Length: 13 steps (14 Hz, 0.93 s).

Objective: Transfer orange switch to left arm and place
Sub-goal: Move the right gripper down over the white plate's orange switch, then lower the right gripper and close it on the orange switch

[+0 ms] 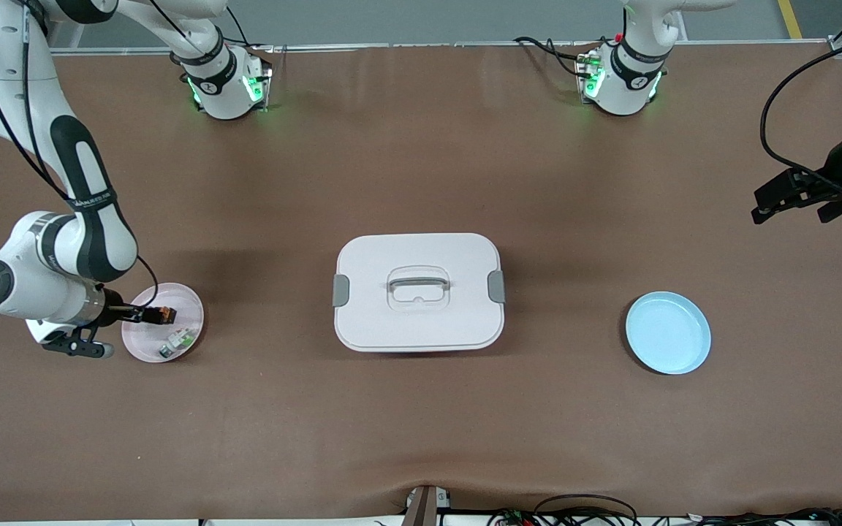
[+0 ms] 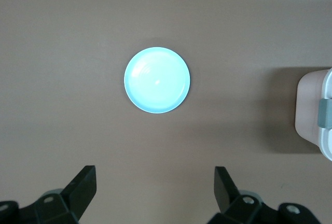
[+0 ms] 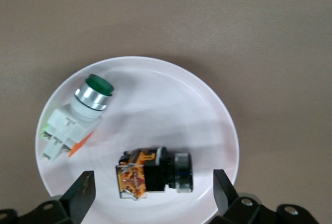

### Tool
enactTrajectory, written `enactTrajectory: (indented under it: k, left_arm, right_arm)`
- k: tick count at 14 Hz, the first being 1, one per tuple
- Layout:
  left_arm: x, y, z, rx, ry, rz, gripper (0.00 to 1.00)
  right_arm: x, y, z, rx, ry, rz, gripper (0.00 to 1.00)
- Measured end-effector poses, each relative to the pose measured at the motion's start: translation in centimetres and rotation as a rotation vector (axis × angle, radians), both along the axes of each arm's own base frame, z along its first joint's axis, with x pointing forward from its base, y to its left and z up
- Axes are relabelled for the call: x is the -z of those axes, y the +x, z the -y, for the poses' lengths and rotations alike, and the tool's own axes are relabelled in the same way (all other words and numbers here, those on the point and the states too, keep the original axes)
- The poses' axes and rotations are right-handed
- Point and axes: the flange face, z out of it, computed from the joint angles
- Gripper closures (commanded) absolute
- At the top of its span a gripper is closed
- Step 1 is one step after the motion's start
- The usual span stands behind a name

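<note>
I can read no text anywhere; the small white lettering on my right arm (image 1: 92,199) is illegible.

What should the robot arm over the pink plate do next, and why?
Probably lower the right gripper straight down and close on the orange switch. Its fingers are open on either side of the switch, which lies on its side on the pink plate beside the green-capped part. The left gripper waits open above the blue plate.
</note>
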Motion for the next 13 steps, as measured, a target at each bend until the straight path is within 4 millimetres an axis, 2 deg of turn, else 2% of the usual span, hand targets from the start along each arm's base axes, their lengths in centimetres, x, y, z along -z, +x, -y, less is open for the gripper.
enactTrajectory:
  k: [4, 7, 13]
  left_arm:
    - [0.0, 0.0, 0.0, 0.000, 0.000, 0.000, 0.00]
    - [0.0, 0.0, 0.0, 0.000, 0.000, 0.000, 0.00]
    - [0.0, 0.0, 0.0, 0.000, 0.000, 0.000, 0.00]
  right_arm:
    - [0.6, -0.1, -1.4, 0.001, 0.001, -0.001, 0.00]
    - [1.2, -0.4, -1.4, -0.001, -0.002, 0.001, 0.00]
    - [1.2, -0.4, -0.9, -0.042, -0.017, 0.003, 0.00]
